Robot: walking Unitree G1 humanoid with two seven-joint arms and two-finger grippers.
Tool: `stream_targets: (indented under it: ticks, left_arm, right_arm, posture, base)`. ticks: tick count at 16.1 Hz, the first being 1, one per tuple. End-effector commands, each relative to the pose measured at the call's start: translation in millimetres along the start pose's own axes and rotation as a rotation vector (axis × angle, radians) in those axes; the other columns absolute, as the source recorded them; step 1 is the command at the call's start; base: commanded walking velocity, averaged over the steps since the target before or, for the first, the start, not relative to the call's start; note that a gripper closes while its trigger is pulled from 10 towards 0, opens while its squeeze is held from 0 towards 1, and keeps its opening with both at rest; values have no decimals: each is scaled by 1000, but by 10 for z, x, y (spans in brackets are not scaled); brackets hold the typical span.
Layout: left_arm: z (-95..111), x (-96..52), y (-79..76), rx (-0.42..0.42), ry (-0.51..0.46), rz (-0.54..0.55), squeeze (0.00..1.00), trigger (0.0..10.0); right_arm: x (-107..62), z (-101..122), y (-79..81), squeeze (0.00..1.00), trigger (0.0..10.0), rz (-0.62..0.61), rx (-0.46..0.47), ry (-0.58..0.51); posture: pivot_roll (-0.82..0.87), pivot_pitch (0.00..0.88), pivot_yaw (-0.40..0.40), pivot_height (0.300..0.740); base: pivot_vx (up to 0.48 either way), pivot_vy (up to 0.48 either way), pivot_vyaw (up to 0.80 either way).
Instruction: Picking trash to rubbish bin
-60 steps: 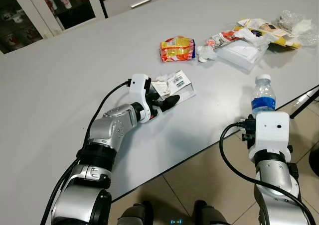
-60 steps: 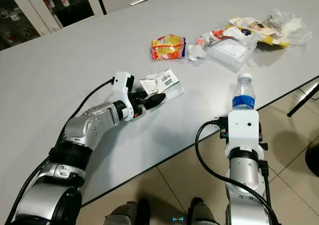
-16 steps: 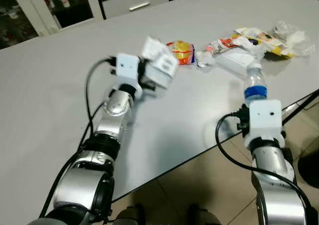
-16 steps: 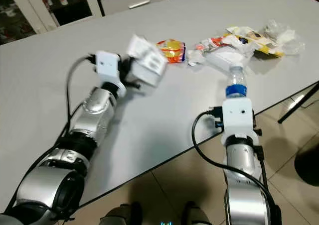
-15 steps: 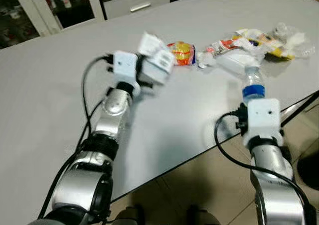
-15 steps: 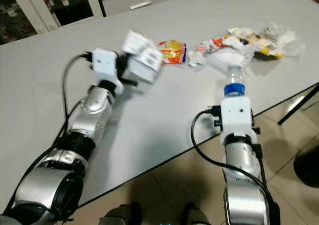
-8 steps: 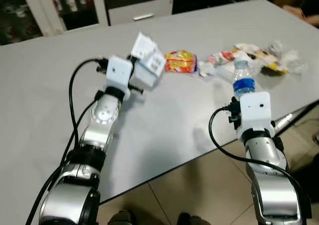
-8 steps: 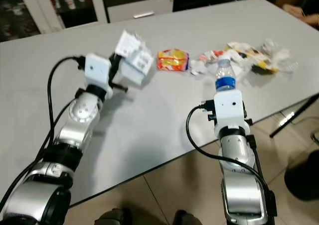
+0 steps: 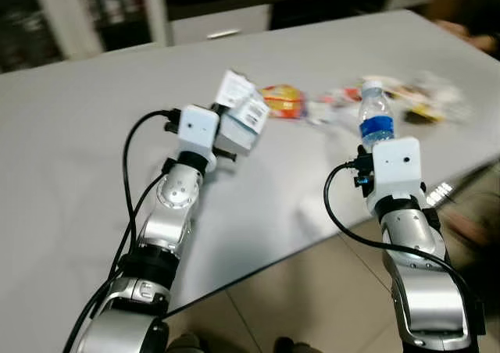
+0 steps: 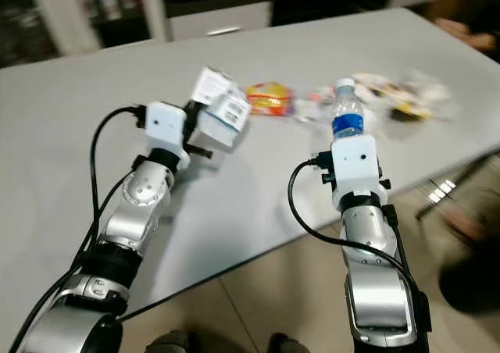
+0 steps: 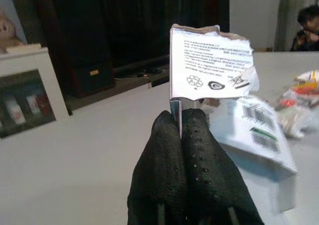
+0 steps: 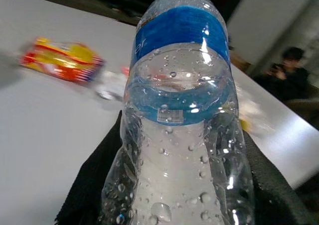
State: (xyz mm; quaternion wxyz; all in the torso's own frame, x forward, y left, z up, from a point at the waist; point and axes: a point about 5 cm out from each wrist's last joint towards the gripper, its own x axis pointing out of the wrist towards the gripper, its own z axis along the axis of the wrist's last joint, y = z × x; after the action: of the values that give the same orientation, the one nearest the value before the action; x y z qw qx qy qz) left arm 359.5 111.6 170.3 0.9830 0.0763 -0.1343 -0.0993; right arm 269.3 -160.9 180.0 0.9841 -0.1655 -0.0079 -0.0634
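Holding a torn white carton up off the table, the left gripper has its two black fingers pressed flat together on a thin flap of the carton (barcodes and recycling marks on the printed sides). Carton hangs in the air above the table surface, not touching it, near the orange snack packet, which lies flat on the table just beyond it.

Right gripper is wrapped around the lower body of a clear water bottle with blue label and white cap, black fingers on either side of it, squeezed against the plastic. Bottle is roughly level, cap pointing away from the gripper, lifted at the table's near edge, to the right of the carton and well apart from it.

Past the bottle, a blurred heap of wrappers lies on the table towards its far right corner. White cabinet with a handle stands behind the table. A person sits at the table's far end, small and unclear.
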Motion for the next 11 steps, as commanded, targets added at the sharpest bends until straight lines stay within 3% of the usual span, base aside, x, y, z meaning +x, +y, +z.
stream_targets:
  ticks: [1, 11]
  left_arm:
    - [47, 40, -34, -30, 1, 30, 0, 0]
    - [120, 80, -286, -102, 18, 7, 0, 78]
  right_arm:
    - [-13, -36, -34, 0, 10000, -27, -1, 10]
    - [-51, -43, -70, 0, 10000, -43, -9, 15]
  posture:
    - [153, 67, -41, 740]
    - [131, 76, -36, 740]
  base:
    - [0, 0, -800]
    - [0, 0, -798]
